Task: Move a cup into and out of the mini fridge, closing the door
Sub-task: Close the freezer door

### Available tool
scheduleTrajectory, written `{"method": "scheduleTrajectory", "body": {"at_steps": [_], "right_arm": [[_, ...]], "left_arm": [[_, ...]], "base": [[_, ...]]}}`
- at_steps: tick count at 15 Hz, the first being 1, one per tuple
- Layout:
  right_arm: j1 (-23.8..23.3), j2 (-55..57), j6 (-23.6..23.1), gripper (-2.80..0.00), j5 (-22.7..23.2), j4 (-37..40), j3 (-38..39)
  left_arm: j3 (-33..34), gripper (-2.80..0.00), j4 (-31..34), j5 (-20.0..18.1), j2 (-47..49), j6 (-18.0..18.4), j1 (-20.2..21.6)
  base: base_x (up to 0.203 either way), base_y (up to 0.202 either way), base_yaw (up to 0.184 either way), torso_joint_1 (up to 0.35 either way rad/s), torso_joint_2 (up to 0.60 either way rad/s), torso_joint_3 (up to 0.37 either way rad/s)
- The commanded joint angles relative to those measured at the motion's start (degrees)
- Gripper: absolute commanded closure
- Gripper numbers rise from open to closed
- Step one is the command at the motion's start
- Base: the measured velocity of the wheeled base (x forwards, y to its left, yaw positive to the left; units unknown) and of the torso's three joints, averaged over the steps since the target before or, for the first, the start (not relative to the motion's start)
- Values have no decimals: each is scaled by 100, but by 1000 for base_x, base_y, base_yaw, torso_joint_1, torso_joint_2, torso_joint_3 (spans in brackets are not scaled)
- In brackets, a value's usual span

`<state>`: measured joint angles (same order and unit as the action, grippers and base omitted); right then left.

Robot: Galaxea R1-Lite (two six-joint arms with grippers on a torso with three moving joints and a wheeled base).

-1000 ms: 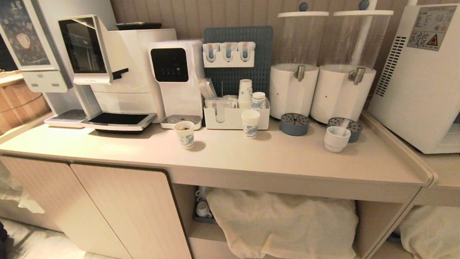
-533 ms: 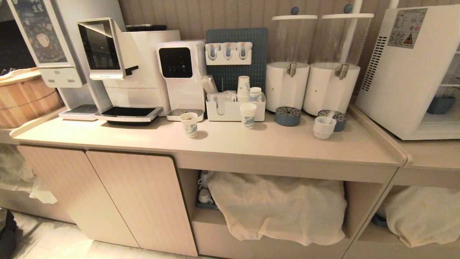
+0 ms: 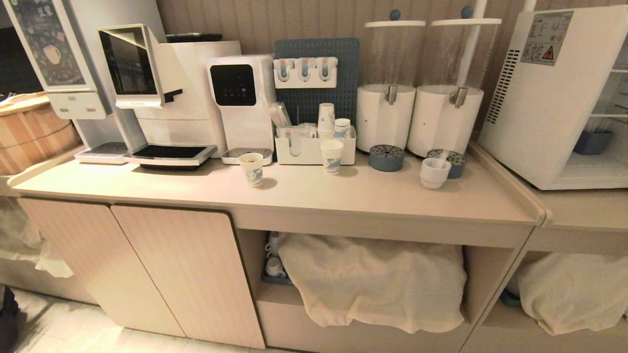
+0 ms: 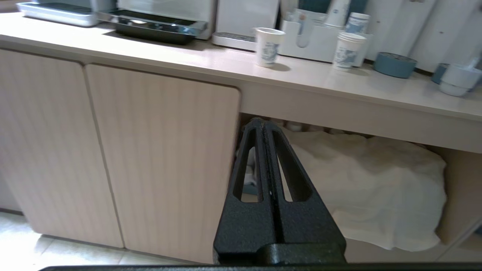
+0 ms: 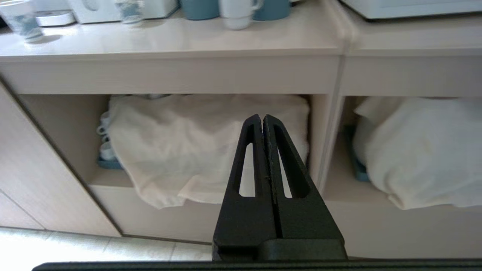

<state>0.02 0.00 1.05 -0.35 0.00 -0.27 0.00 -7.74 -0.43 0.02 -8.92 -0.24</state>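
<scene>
Cup (image 3: 434,172), squat glossy white ceramic, sits beside boxy mini fridge (image 3: 544,93); both black ribbed hands clenched, empty.

Counts, head view: 1 white ceramic cup (image 3: 434,172) right of centre on tabletop (image 3: 343,196); 1 mini fridge (image 3: 554,98) at far right. 2 cylindrical drink dispensers (image 3: 385,117) upper centre-right, w/ 2 blue round drip trays (image 3: 386,158) in front. 2 loose paper cups (image 3: 251,169) mid-frame, plus 2 stacks in 1 white organiser (image 3: 314,149). 3 white machines (image 3: 240,103) upper left. 2 cabinet doors (image 3: 191,274) lower left. 2 cloth-covered bundles (image 3: 373,284) on lower shelves. 2 black pincers (image 4: 264,126), one per wrist view, both closed, empty.
</scene>
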Motion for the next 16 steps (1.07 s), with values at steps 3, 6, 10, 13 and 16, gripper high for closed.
{"method": "scheduleTrajectory", "body": {"at_steps": [3,6,10,13,16], "right_arm": [[6,9,1,0,0,9,0],[6,9,-8,0,0,71,-17],[6,9,-8,0,0,105,-26],[6,9,-17,0,9,141,-26],[6,9,-17,0,9,272,-79]], "left_arm": [[229,0,1,8,-20,-4,7],[229,0,1,8,-28,-13,7],[229,0,1,8,-29,-4,-1],[229,0,1,8,-29,-4,-2],[229,0,1,8,-29,-4,0]], "base": [[0,-193,-1,2,2,4],[0,-195,-2,2,2,2],[0,-193,0,4,6,3],[0,-197,0,3,3,1],[0,-195,2,4,5,5]]}}
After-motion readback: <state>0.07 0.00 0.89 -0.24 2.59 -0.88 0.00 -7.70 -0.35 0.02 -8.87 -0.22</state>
